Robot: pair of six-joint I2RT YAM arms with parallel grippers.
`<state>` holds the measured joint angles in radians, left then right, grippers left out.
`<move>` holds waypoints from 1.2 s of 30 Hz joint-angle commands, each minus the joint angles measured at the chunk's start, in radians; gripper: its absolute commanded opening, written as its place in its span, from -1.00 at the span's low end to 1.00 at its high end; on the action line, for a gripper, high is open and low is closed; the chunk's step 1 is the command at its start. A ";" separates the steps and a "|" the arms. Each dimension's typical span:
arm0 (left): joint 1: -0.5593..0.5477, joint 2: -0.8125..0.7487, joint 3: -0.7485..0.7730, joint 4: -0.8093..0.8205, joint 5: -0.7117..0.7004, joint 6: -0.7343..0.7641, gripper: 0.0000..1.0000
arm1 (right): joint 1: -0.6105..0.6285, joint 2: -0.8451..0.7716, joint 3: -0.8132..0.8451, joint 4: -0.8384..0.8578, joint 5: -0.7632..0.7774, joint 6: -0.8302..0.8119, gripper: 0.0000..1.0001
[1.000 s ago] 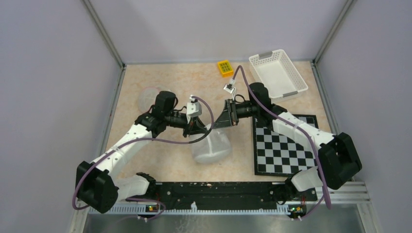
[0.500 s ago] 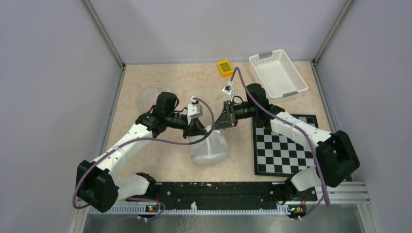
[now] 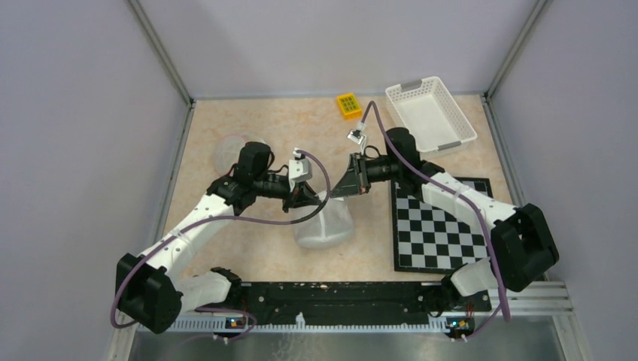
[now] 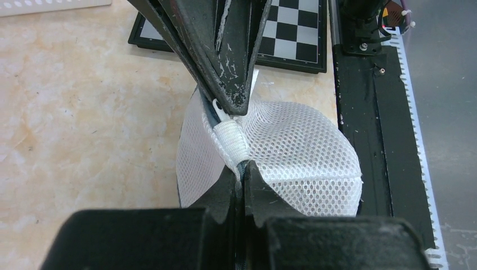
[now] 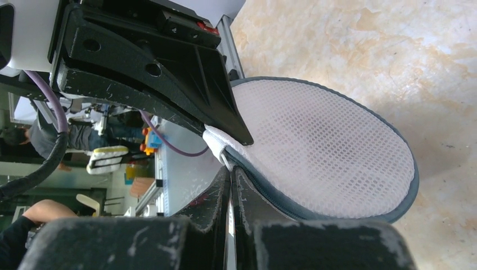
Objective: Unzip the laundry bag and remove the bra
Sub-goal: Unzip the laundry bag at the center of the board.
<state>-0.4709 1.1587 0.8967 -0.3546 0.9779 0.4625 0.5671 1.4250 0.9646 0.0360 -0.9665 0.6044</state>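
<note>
On the marbled bench (image 3: pixel 256 124), a checkered mat (image 3: pixel 440 233) is lying at the right, partly covered by the right arm. Behind it, at the far right corner, a white basket (image 3: pixel 430 116) is sitting with only its bare floor showing. Near the middle, the white mesh laundry bag (image 3: pixel 325 227) is being held up by its top edge, and its contents cannot be made out through the mesh. The bag's thick white hem is being pinched by the closed left hand (image 4: pixel 243 169). The right hand (image 5: pixel 229 169) is being kept fully closed at the zipper pull (image 4: pixel 219 109), though a grip on it cannot be confirmed. A pale round disc (image 3: pixel 226 150) is half hidden behind the left arm. A yellow block (image 3: pixel 348 104) is lying at the far edge.
</note>
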 commanded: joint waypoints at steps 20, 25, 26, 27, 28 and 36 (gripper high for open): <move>0.008 -0.024 -0.004 0.020 0.055 -0.002 -1.00 | -0.028 -0.060 -0.031 0.135 -0.063 0.067 -0.40; 0.008 -0.021 -0.003 0.030 0.052 -0.012 -1.00 | -0.021 -0.072 -0.038 0.129 -0.066 0.062 -0.32; 0.008 -0.021 -0.005 0.029 0.050 -0.015 -1.00 | -0.022 -0.076 -0.036 0.123 -0.069 0.060 -0.28; 0.007 -0.021 -0.006 0.030 0.050 -0.017 -1.00 | -0.021 -0.083 -0.034 0.116 -0.073 0.054 -0.27; 0.007 -0.021 -0.009 0.032 0.048 -0.019 -1.00 | -0.021 -0.089 -0.030 0.108 -0.077 0.052 -0.27; 0.007 -0.016 -0.024 0.061 0.034 -0.048 -1.00 | -0.020 -0.130 -0.005 0.032 -0.096 0.022 -0.28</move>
<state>-0.4656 1.1584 0.8757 -0.3519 0.9962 0.4374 0.5358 1.3392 0.9241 0.0875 -1.0374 0.6495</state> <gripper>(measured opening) 0.027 0.363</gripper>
